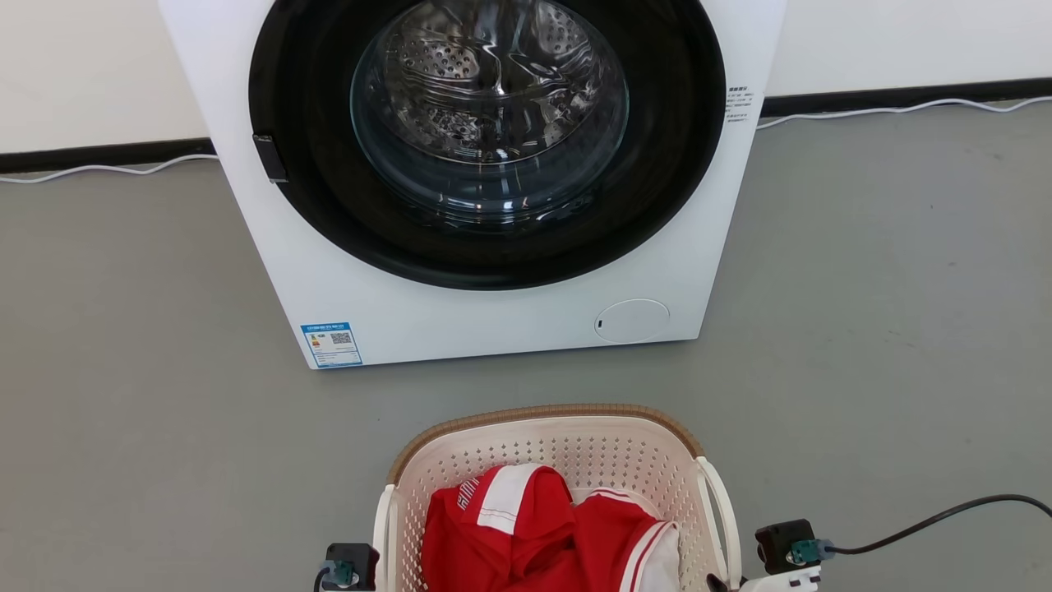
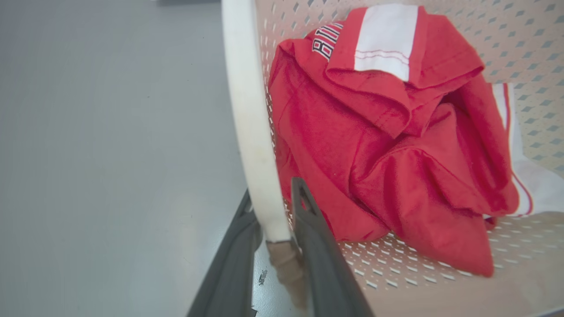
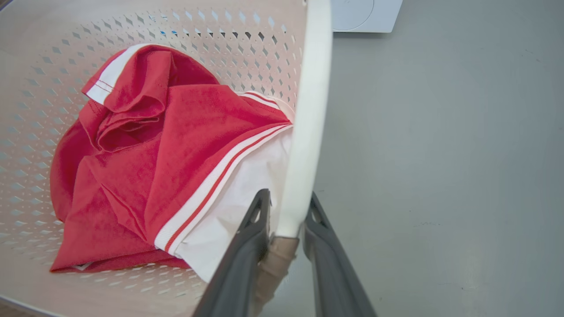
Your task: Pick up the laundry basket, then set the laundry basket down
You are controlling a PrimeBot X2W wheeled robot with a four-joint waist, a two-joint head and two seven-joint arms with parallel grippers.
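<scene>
A grey floor [image 1: 888, 288] is seen, and a white front-loading washing machine [image 1: 493, 321] with a round black door is stood on it at 12 o'clock in the head view. The cream-white perforated plastic laundry basket [image 1: 575, 448], brown-rimmed, is placed at 6 o'clock, apart from the machine. A crumpled red and white garment [image 1: 509, 534] is contained in it. The white loop handle [image 2: 251, 110] at the basket's 9 o'clock is clasped by the left gripper [image 2: 272, 193]. The 3 o'clock handle [image 3: 308, 110] is clasped by the right gripper [image 3: 288, 193].

Near half of laundry basket [image 1: 544, 411] off-frame.
</scene>
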